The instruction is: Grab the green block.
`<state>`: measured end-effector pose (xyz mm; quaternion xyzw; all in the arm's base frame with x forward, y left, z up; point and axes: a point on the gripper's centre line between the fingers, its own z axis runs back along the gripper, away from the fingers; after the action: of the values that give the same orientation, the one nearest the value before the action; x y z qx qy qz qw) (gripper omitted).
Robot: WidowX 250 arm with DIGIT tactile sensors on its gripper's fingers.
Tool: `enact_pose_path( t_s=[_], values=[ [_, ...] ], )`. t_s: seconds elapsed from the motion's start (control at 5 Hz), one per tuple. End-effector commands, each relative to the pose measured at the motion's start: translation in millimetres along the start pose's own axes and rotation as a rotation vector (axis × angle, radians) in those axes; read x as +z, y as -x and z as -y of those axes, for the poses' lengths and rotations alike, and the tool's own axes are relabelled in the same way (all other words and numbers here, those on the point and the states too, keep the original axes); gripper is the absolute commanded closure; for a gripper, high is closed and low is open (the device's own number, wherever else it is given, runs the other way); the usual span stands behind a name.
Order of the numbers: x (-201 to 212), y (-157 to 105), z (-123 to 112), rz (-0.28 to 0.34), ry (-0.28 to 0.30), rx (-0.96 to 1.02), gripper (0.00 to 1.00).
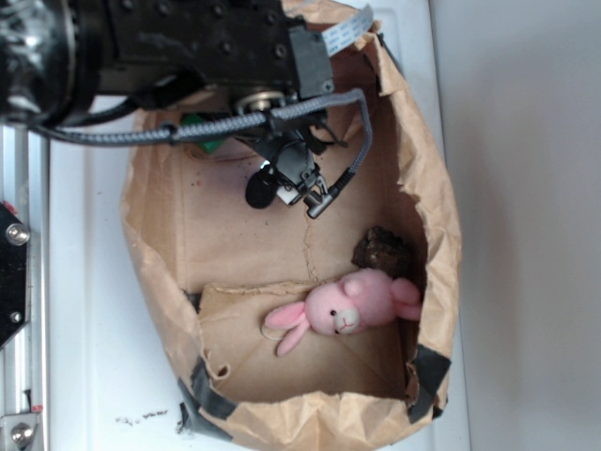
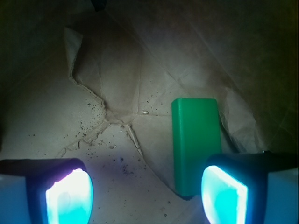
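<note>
The green block (image 2: 195,142) lies flat on the floor of the brown paper bag (image 1: 432,188), at the end far from the pink plush bunny (image 1: 349,308). The gripper (image 2: 147,193) hangs over it with its jaws released and empty. In the wrist view the block sits off-centre, its near end just beside the right-hand jaw rather than between the two. Its long axis runs away from the jaws, so closing across its narrow width likely needs a sideways shift toward the block first.

Dim wrist view (pads glaring)
</note>
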<state>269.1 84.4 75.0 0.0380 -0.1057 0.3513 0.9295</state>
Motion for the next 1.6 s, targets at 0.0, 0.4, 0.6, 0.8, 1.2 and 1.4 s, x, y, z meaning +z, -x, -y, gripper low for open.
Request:
enact_pose_path(
  t_s=[0.0,0.4,0.6,0.8,1.2,1.4],
  values=[
    [2.8,-14.4,10.6,0.048,0.028,-0.036,0.0],
    [-1.1,-17.7,-4.7,0.022,0.012,-0.024,0.0],
    [-0.5,-16.1,-11.6,0.02,0.016,-0.031,0.0],
    [-3.4,-16.0,-17.5,0.015,-0.014,-0.027,0.0],
    [-11.9,-15.9,-23.3,0.061,-0.108,0.018,0.0],
    [-25.0,-21.5,-28.8,0.054,-0.193,0.072,0.0]
  ],
)
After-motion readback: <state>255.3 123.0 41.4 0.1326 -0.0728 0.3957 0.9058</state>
